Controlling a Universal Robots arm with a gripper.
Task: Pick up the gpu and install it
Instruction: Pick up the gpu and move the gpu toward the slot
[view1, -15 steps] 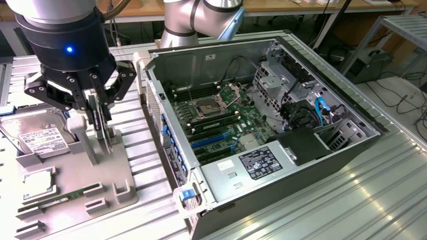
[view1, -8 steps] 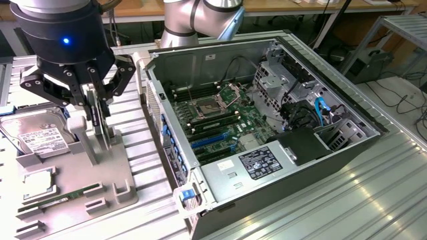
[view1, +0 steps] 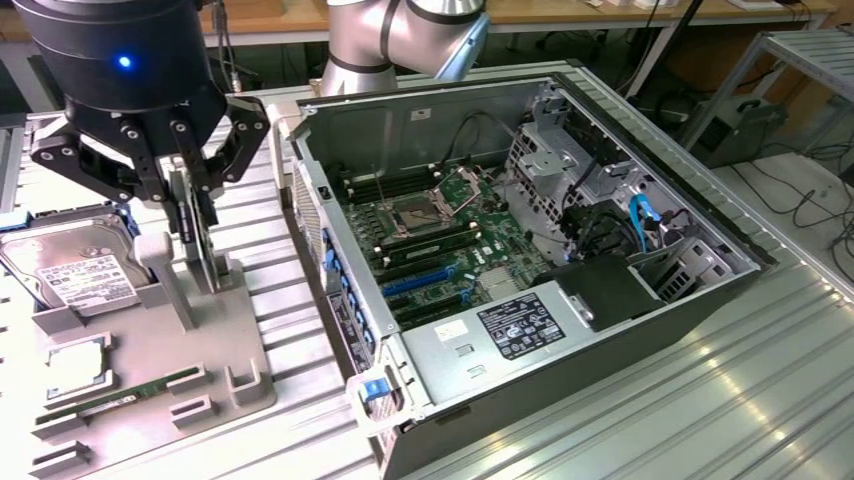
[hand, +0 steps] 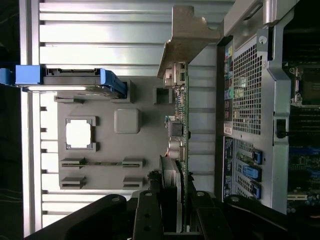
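1. Gripper (view1: 191, 205): it hangs over the tray (view1: 220, 390) at the edge that faces the case (view1: 561, 390). Its 2 fingers (view1: 171, 195) are clenched on the gpu (view1: 200, 240), 1 on each face. In the wrist view the fingers (hand: 148, 215) flank the card's thick part; the contact faces are hidden behind the finger bodies.

2. Gpu: it stands upright on edge in the tray and reads as a thin dark slab in the exterior view. Its lower end sits at a raised slot post; whether it is lifted clear of the slot cannot be told. In the wrist view the gpu (hand: 181, 130) is seen edge-on, with a green board line, small connectors and a silver bracket (hand: 187, 37) at the end away from the gripper (hand: 175, 202). The end nearest the camera is cut off by the fingers.

3. Tray contents: a hard drive (view1: 74, 275) stands tilted at the corner toward the exterior view's left. A CPU (view1: 80, 365) lies flat in a square pocket, and a RAM stick (view1: 127, 392) lies near the front edge. The tray's front-left corner is cut off.

4. Case: it lies open on the table (view1: 641, 420) beside the tray, with the motherboard (view1: 441, 245) exposed. Its slots are too small to read.
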